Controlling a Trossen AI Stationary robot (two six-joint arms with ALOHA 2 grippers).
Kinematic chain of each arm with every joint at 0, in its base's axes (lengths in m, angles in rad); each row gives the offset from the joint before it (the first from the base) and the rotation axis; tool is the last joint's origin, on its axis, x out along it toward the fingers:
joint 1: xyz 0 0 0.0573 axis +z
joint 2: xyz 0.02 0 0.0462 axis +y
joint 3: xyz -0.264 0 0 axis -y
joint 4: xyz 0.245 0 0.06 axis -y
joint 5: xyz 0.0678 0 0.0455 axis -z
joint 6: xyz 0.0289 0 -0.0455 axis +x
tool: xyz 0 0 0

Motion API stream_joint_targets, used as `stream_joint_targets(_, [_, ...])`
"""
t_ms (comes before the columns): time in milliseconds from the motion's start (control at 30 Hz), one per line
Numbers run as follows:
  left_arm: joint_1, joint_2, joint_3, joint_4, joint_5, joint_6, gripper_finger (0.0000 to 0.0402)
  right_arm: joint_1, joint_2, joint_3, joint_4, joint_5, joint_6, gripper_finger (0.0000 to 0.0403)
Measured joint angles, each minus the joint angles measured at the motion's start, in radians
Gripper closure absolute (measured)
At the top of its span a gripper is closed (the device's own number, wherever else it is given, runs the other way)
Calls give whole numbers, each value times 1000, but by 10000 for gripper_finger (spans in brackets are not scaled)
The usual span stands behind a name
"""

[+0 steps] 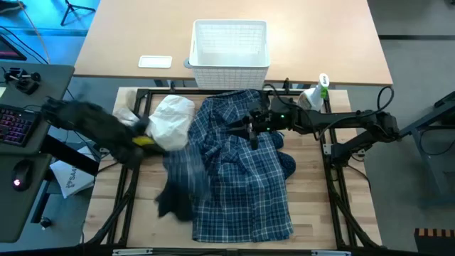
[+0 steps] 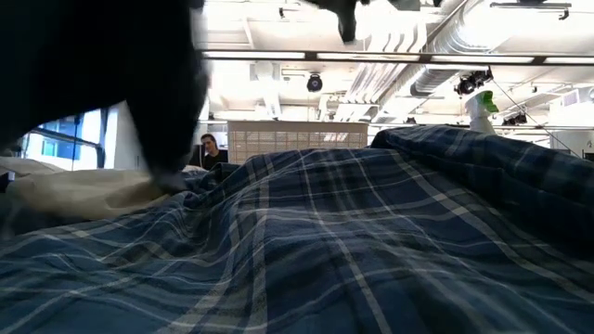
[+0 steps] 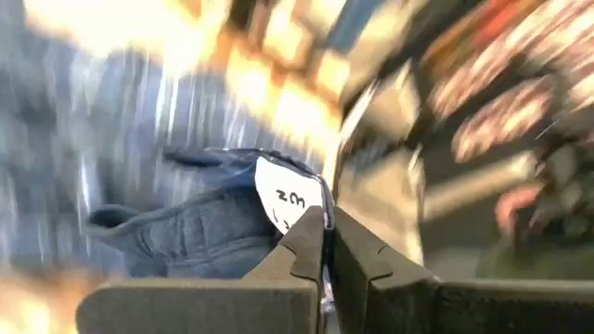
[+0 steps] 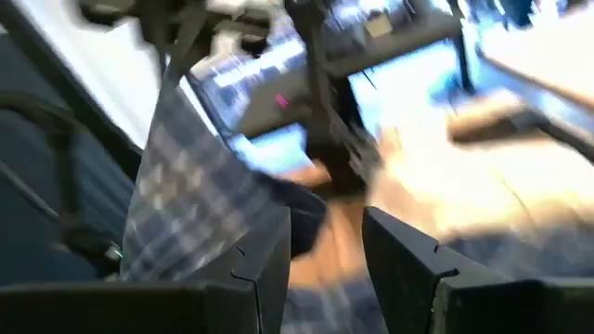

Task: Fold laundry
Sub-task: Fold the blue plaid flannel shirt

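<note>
plaid shirt (image 1: 238, 171): one | left end effector (image 3: 325, 243): clamps dark garment (image 3: 200, 232) | right end effector (image 1: 250, 131): half-open, state unclear

Wooden table (image 1: 313, 213) under plaid shirt (image 1: 242, 185), white cloth (image 1: 173, 119).

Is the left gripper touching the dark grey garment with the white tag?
Touching. In the left wrist view the left gripper has its jaws shut on the dark grey garment right at its white tag.
</note>
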Motion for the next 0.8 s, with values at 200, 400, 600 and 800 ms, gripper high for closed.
stream_joint_targets(200, [-16,-15,210,55,-99,291,401,28,-2,118,-8,70,-67,272])
stream_joint_targets(400, [-16,-2,222,-135,-98,239,402,37,8,195,-162,94,-70,247])
stream_joint_targets(600, [-15,62,222,-217,-129,256,401,37,106,237,-180,25,35,168])
stream_joint_targets(800, [-15,109,222,-212,-116,272,401,47,288,417,-184,-62,-13,117])
